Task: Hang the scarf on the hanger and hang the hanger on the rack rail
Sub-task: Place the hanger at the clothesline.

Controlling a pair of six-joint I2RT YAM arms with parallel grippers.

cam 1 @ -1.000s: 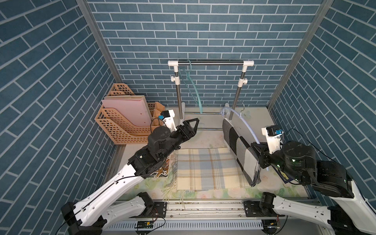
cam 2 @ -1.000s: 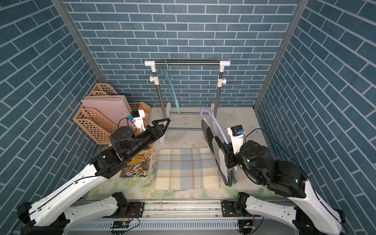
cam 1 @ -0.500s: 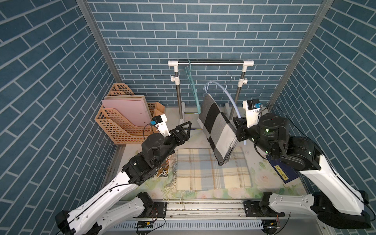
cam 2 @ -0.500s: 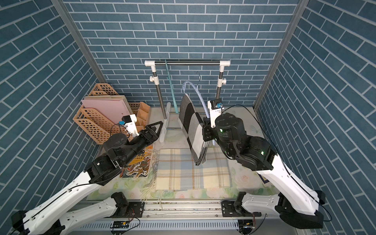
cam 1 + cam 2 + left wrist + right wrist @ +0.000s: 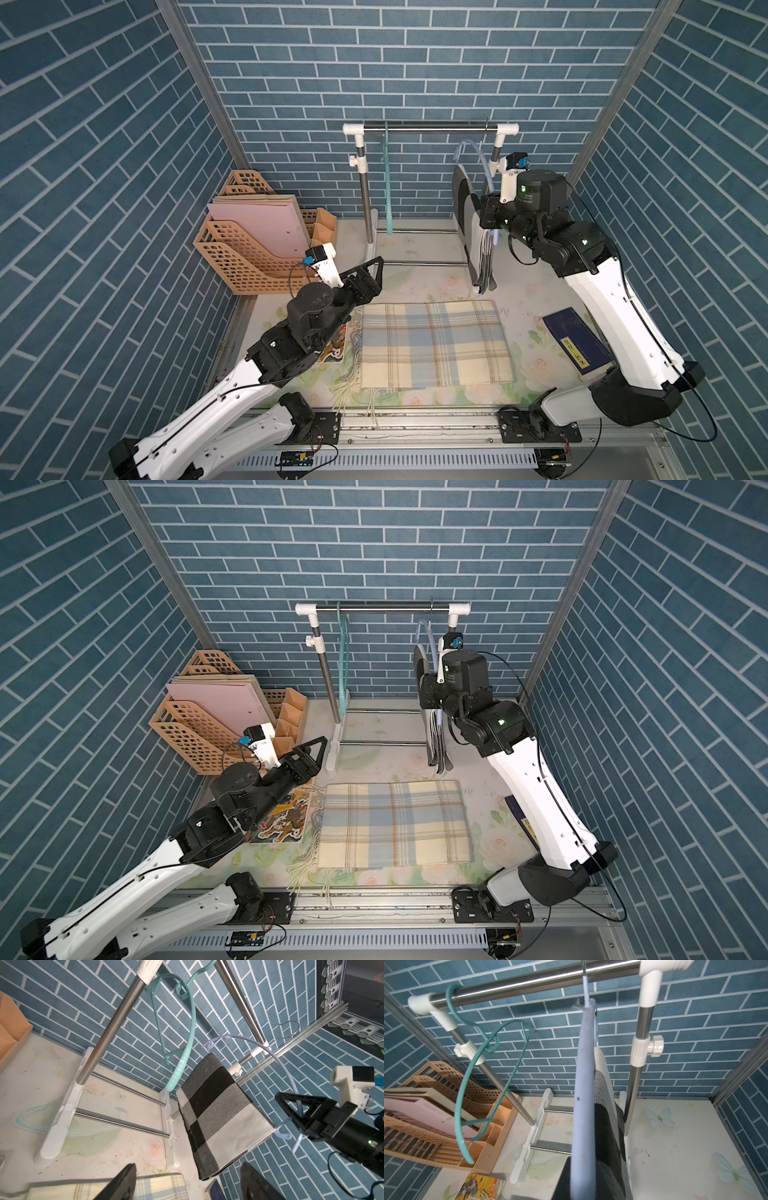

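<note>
Black-grey checked scarf (image 5: 218, 1109), folded over hanger (image 5: 583, 1105)

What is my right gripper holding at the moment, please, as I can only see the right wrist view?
Observer: The right gripper is shut on the pale blue hanger, beside the checked scarf draped on it.
Operator: Thank you; where is the left gripper?
Observer: The left gripper is open and empty, held high, to the right of the file organiser.
Operator: What else lies on the table?
Observer: A plaid scarf lies folded flat at its middle.
</note>
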